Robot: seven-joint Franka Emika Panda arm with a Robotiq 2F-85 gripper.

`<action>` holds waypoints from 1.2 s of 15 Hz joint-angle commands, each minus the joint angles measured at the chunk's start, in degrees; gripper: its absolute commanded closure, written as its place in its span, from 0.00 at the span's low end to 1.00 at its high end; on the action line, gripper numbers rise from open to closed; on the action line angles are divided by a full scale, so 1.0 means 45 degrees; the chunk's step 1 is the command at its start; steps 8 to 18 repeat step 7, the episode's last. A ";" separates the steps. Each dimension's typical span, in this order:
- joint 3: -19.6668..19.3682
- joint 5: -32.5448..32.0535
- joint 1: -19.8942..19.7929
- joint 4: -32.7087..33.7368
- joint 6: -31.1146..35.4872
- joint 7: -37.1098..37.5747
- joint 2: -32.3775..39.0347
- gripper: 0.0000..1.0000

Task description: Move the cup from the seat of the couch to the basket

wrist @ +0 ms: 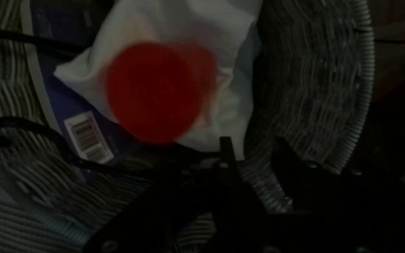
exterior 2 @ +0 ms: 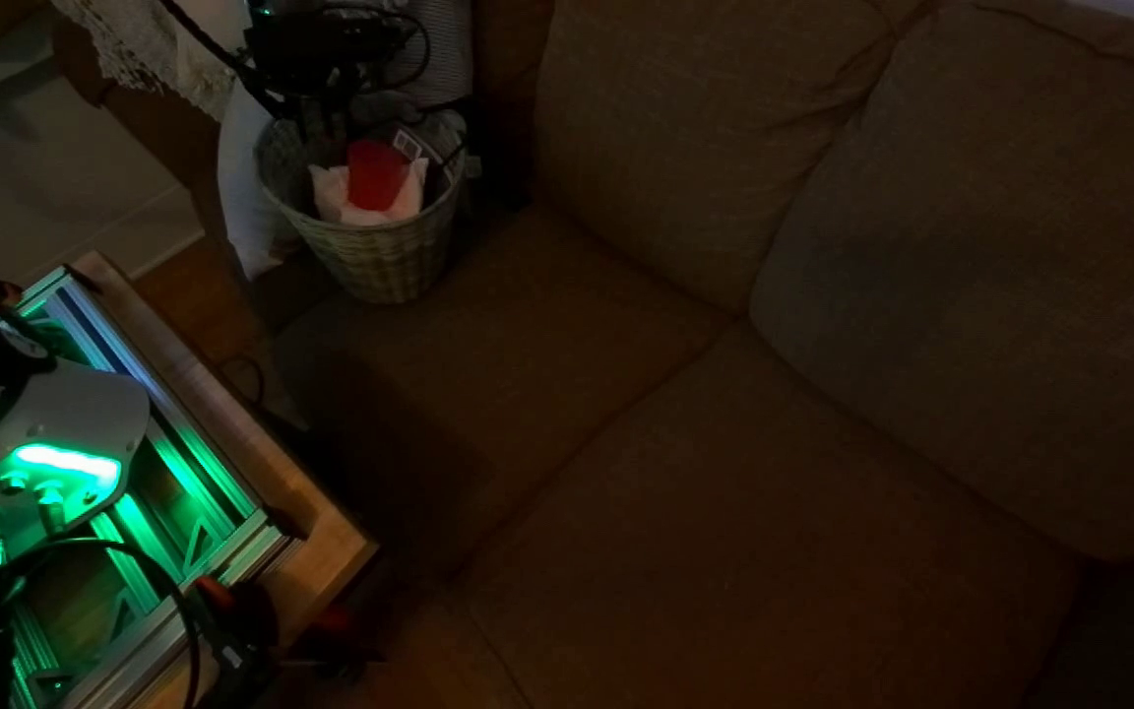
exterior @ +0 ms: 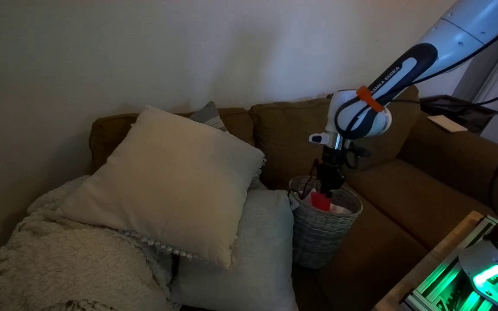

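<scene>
A red cup [wrist: 155,93] lies inside a woven grey basket [exterior 2: 385,261], on a crumpled white wrapping [wrist: 236,105] beside a dark blue item [wrist: 69,105] with a barcode [wrist: 88,137]. My jaws hang within the basket's mouth, parted, with a visible gap and nothing held between them; the cup is near one tip, and I cannot tell whether they touch. In the wrist view its outline is smeared, so it may be rolling. I judge the task all but done, leaving only the retreat: I should let the cup settle, leave the jaws parted, and rise straight up, slowly, clear of the black loop [wrist: 40,129] reaching over the basket's rim, since snagging it could tip everything. The basket looks upright on the seat of a brown couch [exterior 2: 774,473], soft footing that may give if bumped, just beside cream pillows [exterior: 171,185]. The room is dim, with a pale wall [exterior: 167,52] behind the couch and my robot base [exterior 2: 94,404] glowing green on a wood-edged counter [exterior 2: 331,542].
</scene>
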 commanded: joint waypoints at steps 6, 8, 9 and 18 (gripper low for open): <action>0.4284 0.6531 -0.6775 0.0707 -0.0438 -0.8232 -0.2054 0.00; 0.2127 0.5829 -0.4283 0.0824 -0.0705 -0.7255 -0.1954 0.15; 0.2127 0.5829 -0.4283 0.0824 -0.0705 -0.7255 -0.1954 0.15; 0.2127 0.5829 -0.4283 0.0824 -0.0705 -0.7255 -0.1954 0.15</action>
